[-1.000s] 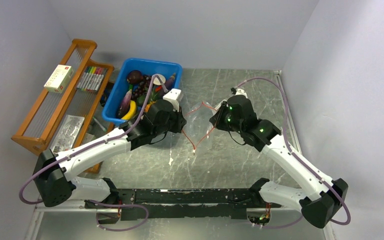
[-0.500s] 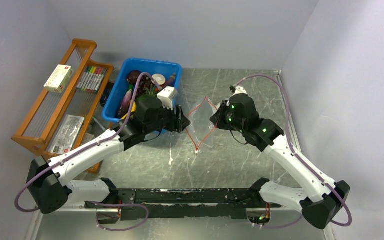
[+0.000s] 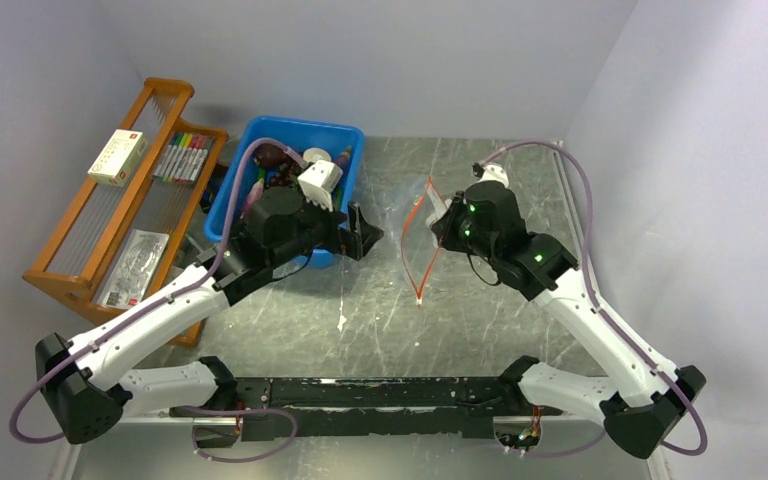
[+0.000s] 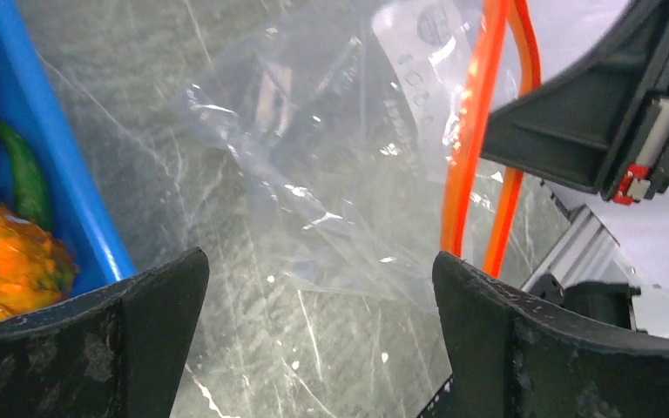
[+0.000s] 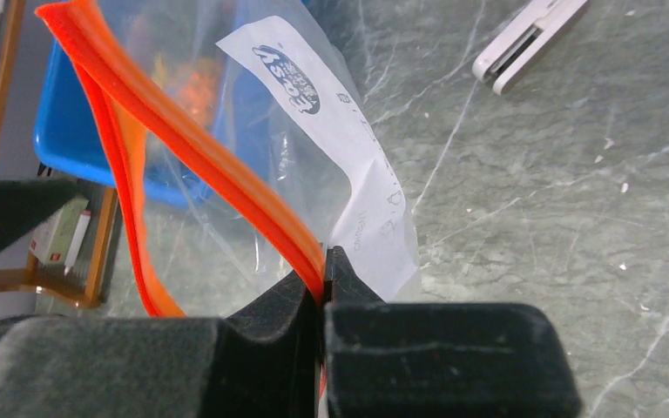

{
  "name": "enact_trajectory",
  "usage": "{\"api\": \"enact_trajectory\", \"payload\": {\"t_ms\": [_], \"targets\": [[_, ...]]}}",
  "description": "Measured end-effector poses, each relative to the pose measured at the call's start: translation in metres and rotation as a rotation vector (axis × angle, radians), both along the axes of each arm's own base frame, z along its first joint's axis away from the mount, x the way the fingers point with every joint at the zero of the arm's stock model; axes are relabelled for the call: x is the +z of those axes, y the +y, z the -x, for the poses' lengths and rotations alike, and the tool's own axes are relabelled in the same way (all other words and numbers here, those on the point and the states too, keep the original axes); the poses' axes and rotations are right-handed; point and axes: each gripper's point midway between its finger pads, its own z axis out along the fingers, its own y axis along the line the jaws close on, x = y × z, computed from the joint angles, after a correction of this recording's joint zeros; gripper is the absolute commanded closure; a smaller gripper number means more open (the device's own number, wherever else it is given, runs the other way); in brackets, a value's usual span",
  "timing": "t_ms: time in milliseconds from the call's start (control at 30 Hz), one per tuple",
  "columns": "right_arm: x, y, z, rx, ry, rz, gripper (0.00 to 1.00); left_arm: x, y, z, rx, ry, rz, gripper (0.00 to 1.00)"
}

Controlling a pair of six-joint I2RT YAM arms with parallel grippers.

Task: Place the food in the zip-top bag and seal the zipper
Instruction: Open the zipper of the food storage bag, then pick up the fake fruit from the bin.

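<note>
The clear zip-top bag [image 3: 412, 238] hangs off the table from my right gripper [image 3: 444, 222], which is shut on one side of the red zipper [image 3: 419, 262]. In the right wrist view the jaws [image 5: 324, 272] pinch the orange-red zipper [image 5: 226, 165], and the mouth stands open in a narrow loop. My left gripper [image 3: 361, 234] is open, left of the bag and apart from it. In the left wrist view nothing lies between its fingertips [image 4: 322, 348], with the bag [image 4: 314, 174] beyond. The food [image 3: 285, 160] lies in the blue bin, an orange piece [image 4: 9, 270] at its near corner.
The blue bin [image 3: 345, 135] stands at the back left, right behind my left gripper. A wooden rack [image 3: 80, 240] with marker pens [image 3: 182, 157] and a small box [image 3: 117, 157] lines the left side. A small white flat object [image 5: 531, 35] lies on the table beyond the bag.
My left gripper has opened, let go of the bag's mouth and moved up. The mouth has narrowed, and the bag has swung right, hanging from my right gripper alone.
</note>
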Motion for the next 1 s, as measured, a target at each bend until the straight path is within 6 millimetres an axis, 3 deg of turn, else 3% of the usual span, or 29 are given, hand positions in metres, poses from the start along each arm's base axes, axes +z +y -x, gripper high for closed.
{"api": "enact_trajectory", "payload": {"t_ms": [167,300,567,800,1000], "targets": [[0.015,-0.014,0.003,-0.042,-0.055,-0.006,1.00,0.022,0.025,-0.022,0.114,-0.043,-0.006,0.11],[0.013,-0.016,0.004,-0.047,-0.060,-0.006,1.00,0.014,0.052,-0.050,0.238,-0.023,-0.056,0.12],[-0.012,-0.007,0.005,-0.011,0.030,0.037,1.00,-0.040,0.102,-0.104,0.421,0.125,-0.200,0.00],[0.000,0.000,0.009,0.027,0.004,-0.015,1.00,-0.094,0.142,-0.142,0.519,0.267,-0.267,0.01],[0.000,0.004,0.010,0.049,0.006,-0.022,1.00,-0.141,0.155,-0.161,0.537,0.393,-0.301,0.01]]}}
